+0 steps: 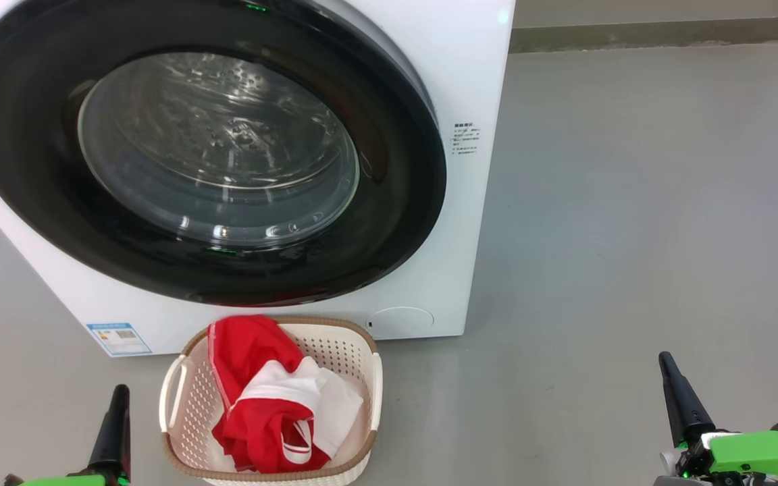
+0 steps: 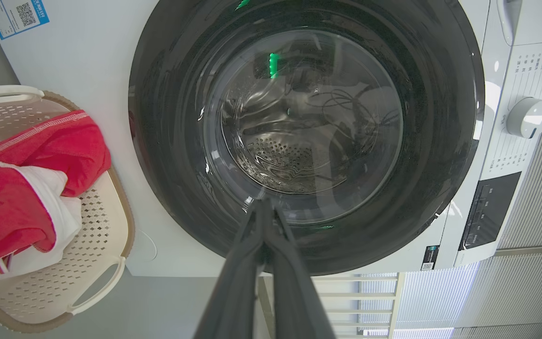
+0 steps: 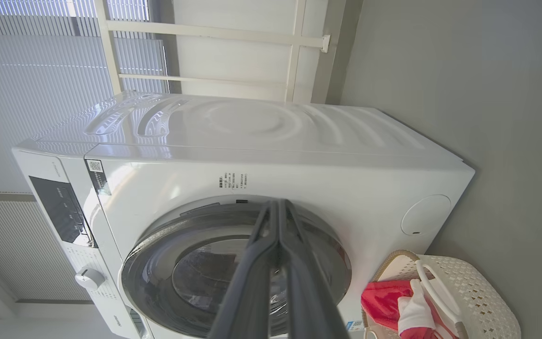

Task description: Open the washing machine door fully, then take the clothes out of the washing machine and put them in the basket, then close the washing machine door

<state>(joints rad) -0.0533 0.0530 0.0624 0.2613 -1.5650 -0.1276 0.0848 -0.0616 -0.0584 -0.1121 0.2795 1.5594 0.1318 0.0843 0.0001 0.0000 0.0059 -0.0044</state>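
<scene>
The washing machine (image 1: 470, 81) stands white ahead of me. Its round door (image 1: 24, 135) lies flat against the front, black rim glossy, and the steel drum shows through the glass (image 2: 308, 122). On the floor just before it sits the cream basket (image 1: 335, 351), holding the red and white clothes (image 1: 261, 398). At the lower left, beside the basket, my left gripper (image 1: 119, 395) is shut with nothing in it, its fingers (image 2: 264, 205) pressed together. My right gripper (image 1: 666, 361) hangs at the lower right, well clear of the basket, fingers (image 3: 278, 205) likewise shut and holding nothing.
Grey floor (image 1: 632, 236) stretches wide to the machine's right. The control panel with a white knob (image 2: 529, 117) sits at the top of the machine's front. Behind the machine are a white window frame (image 3: 294, 42) and slatted blinds.
</scene>
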